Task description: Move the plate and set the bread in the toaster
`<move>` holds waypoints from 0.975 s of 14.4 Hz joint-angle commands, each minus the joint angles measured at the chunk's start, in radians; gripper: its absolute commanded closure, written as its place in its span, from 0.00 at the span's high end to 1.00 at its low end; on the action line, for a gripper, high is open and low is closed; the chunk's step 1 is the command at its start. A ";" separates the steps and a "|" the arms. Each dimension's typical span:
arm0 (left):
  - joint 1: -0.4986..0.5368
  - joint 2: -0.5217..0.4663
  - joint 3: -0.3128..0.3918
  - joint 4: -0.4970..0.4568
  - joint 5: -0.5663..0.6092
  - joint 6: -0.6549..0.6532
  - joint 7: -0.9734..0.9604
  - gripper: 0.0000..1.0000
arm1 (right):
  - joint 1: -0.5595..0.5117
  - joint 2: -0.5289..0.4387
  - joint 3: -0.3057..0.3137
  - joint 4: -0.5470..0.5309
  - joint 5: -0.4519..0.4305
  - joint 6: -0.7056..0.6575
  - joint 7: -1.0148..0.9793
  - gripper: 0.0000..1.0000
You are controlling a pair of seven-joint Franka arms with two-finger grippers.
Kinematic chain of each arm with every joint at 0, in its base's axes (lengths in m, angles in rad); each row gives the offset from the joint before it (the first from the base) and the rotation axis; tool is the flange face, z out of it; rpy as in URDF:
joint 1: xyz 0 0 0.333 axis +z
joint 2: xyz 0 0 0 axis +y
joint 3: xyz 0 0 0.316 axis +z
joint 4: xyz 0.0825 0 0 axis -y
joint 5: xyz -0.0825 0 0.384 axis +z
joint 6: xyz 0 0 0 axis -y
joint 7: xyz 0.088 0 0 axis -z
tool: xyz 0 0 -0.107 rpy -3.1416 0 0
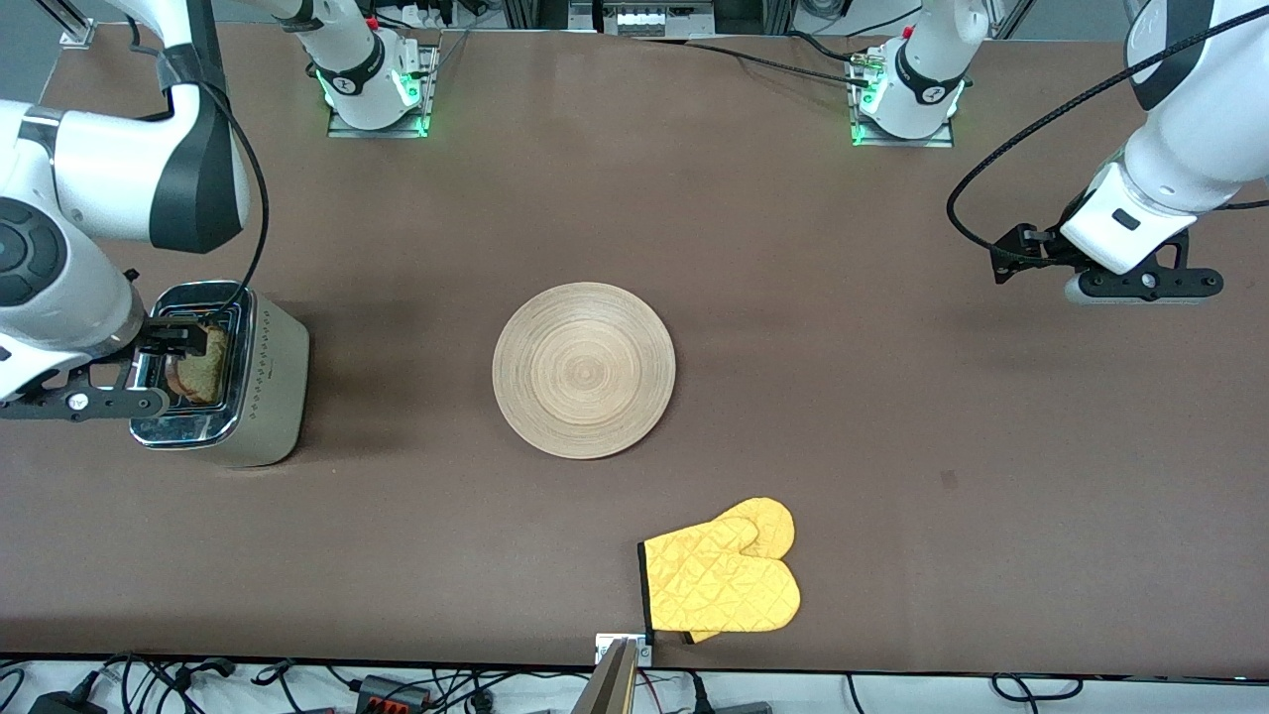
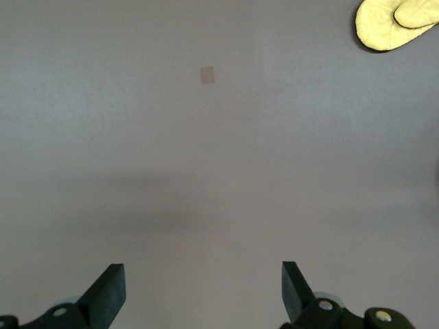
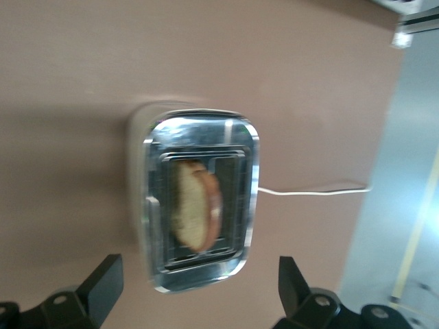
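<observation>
The toaster (image 1: 273, 377) stands at the right arm's end of the table; its chrome top shows in the right wrist view (image 3: 199, 271). The bread (image 1: 203, 372) stands in one of its slots, leaning, with its top sticking out; it also shows in the right wrist view (image 3: 192, 212). My right gripper (image 1: 178, 342) hangs over the toaster, open and empty (image 3: 200, 284). The wooden plate (image 1: 584, 370) lies flat at the middle of the table, with nothing on it. My left gripper (image 1: 1011, 256) waits open and empty over bare table at the left arm's end (image 2: 204, 288).
A yellow oven mitt (image 1: 724, 580) lies near the table's front edge, nearer to the front camera than the plate; it also shows in the left wrist view (image 2: 394, 24). The toaster's white cord (image 3: 309, 192) runs off toward the table's end.
</observation>
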 commanded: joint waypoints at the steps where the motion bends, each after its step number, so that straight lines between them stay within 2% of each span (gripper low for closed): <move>1: 0.001 0.002 -0.003 0.015 -0.009 -0.016 -0.009 1.00 | -0.026 -0.050 -0.023 0.000 0.199 -0.032 0.006 1.00; 3: 0.001 0.002 -0.003 0.015 -0.009 -0.016 -0.007 1.00 | -0.062 -0.067 -0.028 0.000 0.345 -0.058 0.012 1.00; 4: 0.001 0.002 -0.003 0.015 -0.009 -0.016 -0.007 1.00 | -0.067 -0.069 -0.031 0.002 0.365 -0.055 -0.003 1.00; 14: 0.002 0.004 -0.003 0.015 -0.009 -0.016 -0.003 1.00 | -0.090 -0.086 -0.029 0.031 0.364 -0.044 -0.011 1.00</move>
